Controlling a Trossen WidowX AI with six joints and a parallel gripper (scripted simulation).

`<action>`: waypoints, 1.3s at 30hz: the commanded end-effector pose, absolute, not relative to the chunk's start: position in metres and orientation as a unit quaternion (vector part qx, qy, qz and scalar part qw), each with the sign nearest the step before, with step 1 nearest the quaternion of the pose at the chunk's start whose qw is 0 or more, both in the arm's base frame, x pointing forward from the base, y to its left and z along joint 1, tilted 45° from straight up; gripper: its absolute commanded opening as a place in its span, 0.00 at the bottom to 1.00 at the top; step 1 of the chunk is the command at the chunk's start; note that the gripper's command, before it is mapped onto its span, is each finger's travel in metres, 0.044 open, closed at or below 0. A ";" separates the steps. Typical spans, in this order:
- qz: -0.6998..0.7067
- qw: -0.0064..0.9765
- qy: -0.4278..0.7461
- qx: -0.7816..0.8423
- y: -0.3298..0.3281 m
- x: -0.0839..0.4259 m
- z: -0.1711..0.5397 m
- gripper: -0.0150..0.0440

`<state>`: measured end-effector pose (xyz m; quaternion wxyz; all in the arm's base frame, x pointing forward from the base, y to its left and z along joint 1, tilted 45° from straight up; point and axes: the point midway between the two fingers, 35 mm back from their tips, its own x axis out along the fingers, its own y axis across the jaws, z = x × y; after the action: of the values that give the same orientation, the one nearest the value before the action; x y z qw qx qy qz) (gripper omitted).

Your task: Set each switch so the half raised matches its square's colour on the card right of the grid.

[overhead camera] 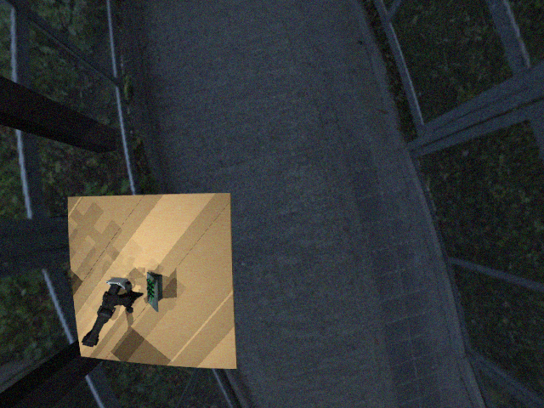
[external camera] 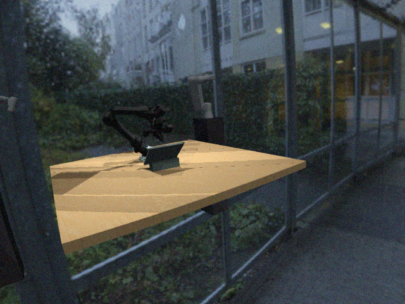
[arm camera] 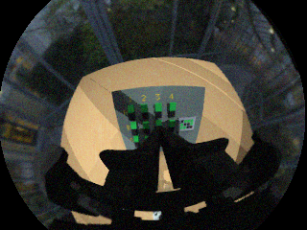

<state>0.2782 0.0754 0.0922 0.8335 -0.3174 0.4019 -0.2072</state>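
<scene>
3 views cover the scene. From above, the switch panel sits on the wooden table, a slim grey slab with green flecks. The arm's gripper lies just beside the panel on its arm-facing side, pointing toward it. Neither the switch rows nor the card can be made out here.

From the side view, the panel shows only its tilted grey back and dark base, so no switches appear. The gripper hangs above and behind the panel, apart from it, on the folded black arm.

Only the wrist view faces the panel head-on. Green and dark switch halves form a small grid, with faint yellow marks along the panel's far edge, some readable as numbers. The small card lies just right of the grid, with green and dark squares. The fingers are pressed together with nothing between them, their tips near the panel's near edge.
</scene>
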 end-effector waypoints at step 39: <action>-0.209 0.841 0.387 -0.316 0.073 0.280 0.011 0.25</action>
<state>0.2807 0.0781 0.0145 0.8448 -0.3095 0.3832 -0.2091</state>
